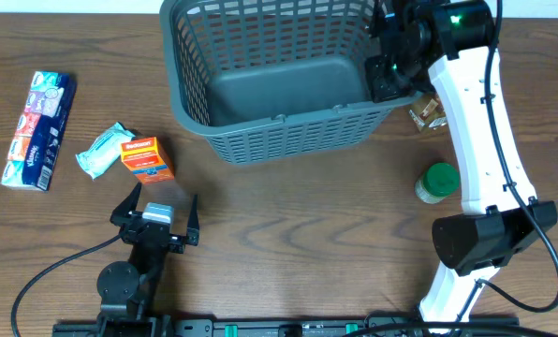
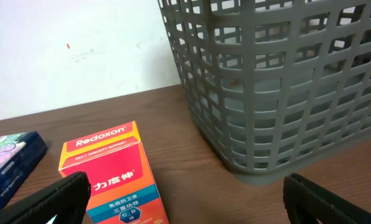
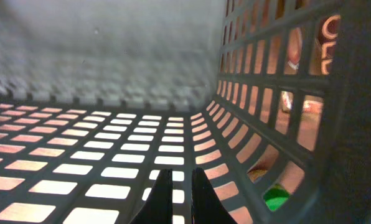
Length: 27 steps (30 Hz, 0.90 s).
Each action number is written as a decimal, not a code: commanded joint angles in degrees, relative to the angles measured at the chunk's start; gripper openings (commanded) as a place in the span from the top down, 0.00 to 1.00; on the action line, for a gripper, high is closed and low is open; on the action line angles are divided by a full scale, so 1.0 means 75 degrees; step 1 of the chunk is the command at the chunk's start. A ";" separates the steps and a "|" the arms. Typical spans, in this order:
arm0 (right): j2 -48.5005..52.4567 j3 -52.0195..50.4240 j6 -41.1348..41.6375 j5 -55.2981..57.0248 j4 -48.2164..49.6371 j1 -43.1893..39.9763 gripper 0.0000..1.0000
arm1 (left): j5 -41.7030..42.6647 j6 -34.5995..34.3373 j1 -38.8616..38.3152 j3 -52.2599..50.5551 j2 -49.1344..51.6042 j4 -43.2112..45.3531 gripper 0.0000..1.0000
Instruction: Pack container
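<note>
The dark grey slotted container [image 1: 288,136] stands at the back middle of the table. It fills the right of the left wrist view [image 2: 279,93]. My right gripper [image 1: 384,80] reaches down inside it by its right wall. The right wrist view shows the two fingers [image 3: 178,177] pressed almost together with nothing between them, against the lattice wall [image 3: 111,162]. My left gripper [image 1: 157,211] is open and empty low over the table, its fingers [image 2: 185,199] wide apart. An orange Redoxon box [image 1: 148,159] lies just ahead of it, by its left finger [image 2: 114,174].
A white and teal packet [image 1: 101,150] lies beside the orange box. A tissue pack [image 1: 40,129] lies at the far left [image 2: 11,162]. A green-lidded jar [image 1: 438,183] and a small brown item [image 1: 427,114] stand right of the basket.
</note>
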 commanded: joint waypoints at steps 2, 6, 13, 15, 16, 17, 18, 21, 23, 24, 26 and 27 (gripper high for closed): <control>0.0079 0.0137 0.0323 0.0079 -0.0350 0.0114 0.99 | 0.0047 0.0099 -0.0012 -0.0157 -0.0035 -0.0201 0.01; 0.0079 0.0137 0.0449 0.0041 -0.0641 0.0122 0.99 | 0.0047 0.0099 -0.0012 -0.0157 -0.0035 -0.0201 0.02; 0.0070 0.0137 0.0743 -0.0093 -0.0953 0.0195 0.99 | 0.0047 0.0099 -0.0012 -0.0157 -0.0035 -0.0201 0.01; 0.0064 0.0143 0.0825 -0.0093 -0.0918 0.0201 0.99 | 0.0047 0.0099 -0.0012 -0.0157 -0.0035 -0.0201 0.01; 0.0064 0.0178 0.0833 -0.0096 -0.0892 0.0201 0.99 | 0.0047 0.0099 -0.0012 -0.0157 -0.0035 -0.0201 0.01; 0.0064 0.0297 0.0848 -0.0096 -0.0883 0.0210 0.99 | 0.0047 0.0099 -0.0012 -0.0157 -0.0035 -0.0201 0.01; 0.0064 0.0469 0.0915 -0.0085 -0.0880 0.0213 0.99 | 0.0047 0.0099 -0.0012 -0.0157 -0.0035 -0.0201 0.02; 0.0050 0.1515 0.1032 -0.0047 -0.0819 0.0198 0.99 | 0.0047 0.0099 -0.0012 -0.0157 -0.0035 -0.0201 0.02; 0.0035 0.2430 0.1026 0.0047 -0.0807 0.0149 0.99 | 0.0047 0.0099 -0.0012 -0.0157 -0.0035 -0.0201 0.02; 0.0023 0.3022 0.1026 0.0198 -0.0836 0.0079 0.99 | 0.0047 0.0099 -0.0012 -0.0157 -0.0035 -0.0201 0.02; -0.0009 0.3821 0.0991 0.0431 -0.0930 -0.0093 0.96 | 0.0047 0.0099 -0.0012 -0.0157 -0.0035 -0.0201 0.01; -0.0023 0.4188 0.0804 0.0440 -0.1005 -0.0224 0.78 | 0.0047 0.0099 -0.0012 -0.0157 -0.0035 -0.0201 0.01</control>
